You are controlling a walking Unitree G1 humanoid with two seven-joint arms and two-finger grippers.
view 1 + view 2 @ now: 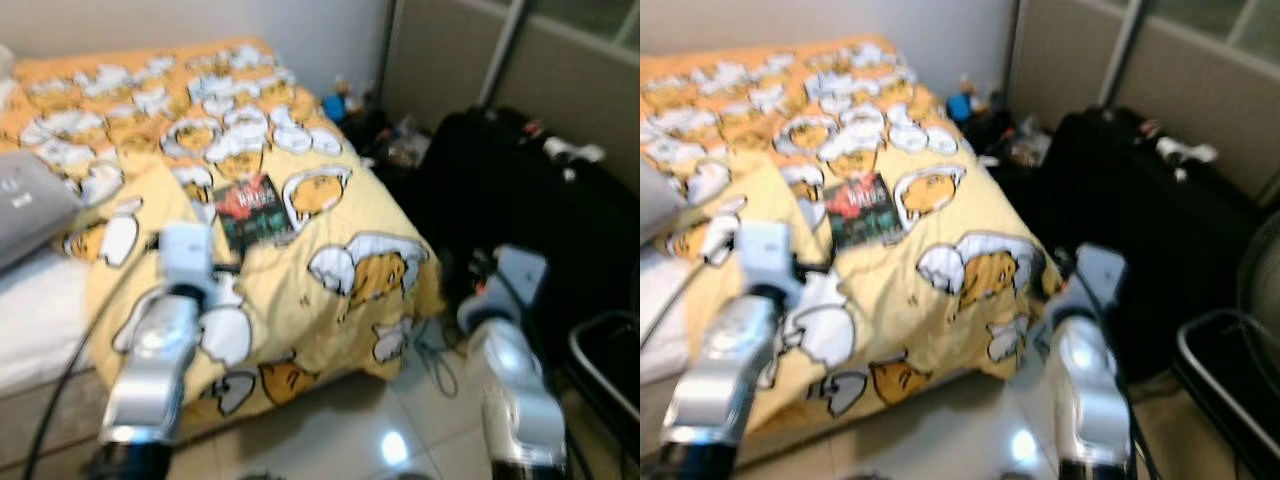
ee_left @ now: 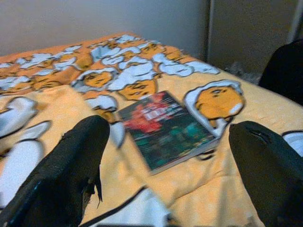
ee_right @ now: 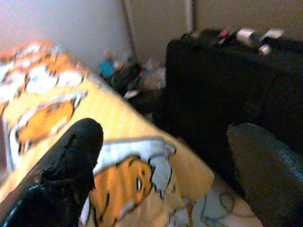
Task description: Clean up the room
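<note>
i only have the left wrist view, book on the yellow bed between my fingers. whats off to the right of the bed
Observer: A big black case stands on the floor right of the bed, with small items on its top.
Operator: where's my other hand
Observer: The right hand hangs off the bed's right corner, fingers open, over the floor by that case.
Operator: anything else on the bed besides the book
Observer: A grey pillow lies on the bed, left of the book.
Operator: how's my left hand lined up
Observer: The left hand is open, short of the book, which lies flat on the blanket ahead of it.
</note>
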